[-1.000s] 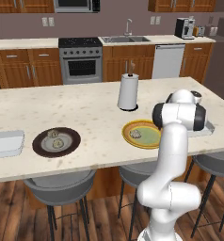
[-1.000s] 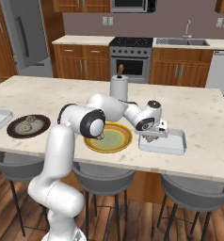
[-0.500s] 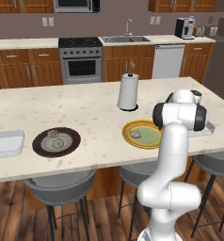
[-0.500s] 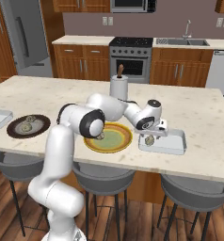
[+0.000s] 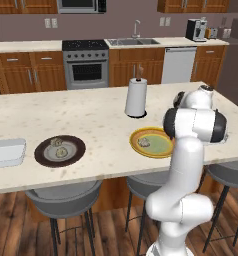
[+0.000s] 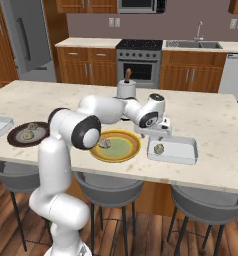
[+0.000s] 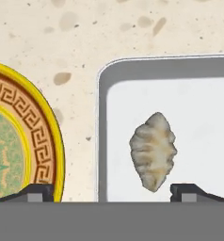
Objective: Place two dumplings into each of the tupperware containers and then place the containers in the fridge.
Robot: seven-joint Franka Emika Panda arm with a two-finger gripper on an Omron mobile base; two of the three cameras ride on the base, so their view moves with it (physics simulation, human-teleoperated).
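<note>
One dumpling (image 7: 153,151) lies loose in the right tupperware container (image 7: 102,141), just above my fingertips (image 7: 187,190) in the hand view. My gripper (image 6: 154,138) hovers open over that container's (image 6: 183,156) left end, above the dumpling (image 6: 159,148). Another dumpling (image 6: 105,144) sits on the yellow plate (image 6: 122,152). Two dumplings (image 5: 56,142) (image 5: 62,151) rest on the dark brown plate (image 5: 43,154). The second container (image 5: 6,151) stands empty at the far left. The fridge (image 6: 26,37) is at the back left, door closed. In the left base view my arm hides the gripper.
A paper towel roll (image 5: 136,97) stands upright behind the yellow plate (image 5: 161,147). Stools are tucked under the island's near edge. The stove, sink and wooden cabinets line the back wall.
My hand has risen slightly above the right container. The dumpling now lies in the tray, apart from the fingers.
</note>
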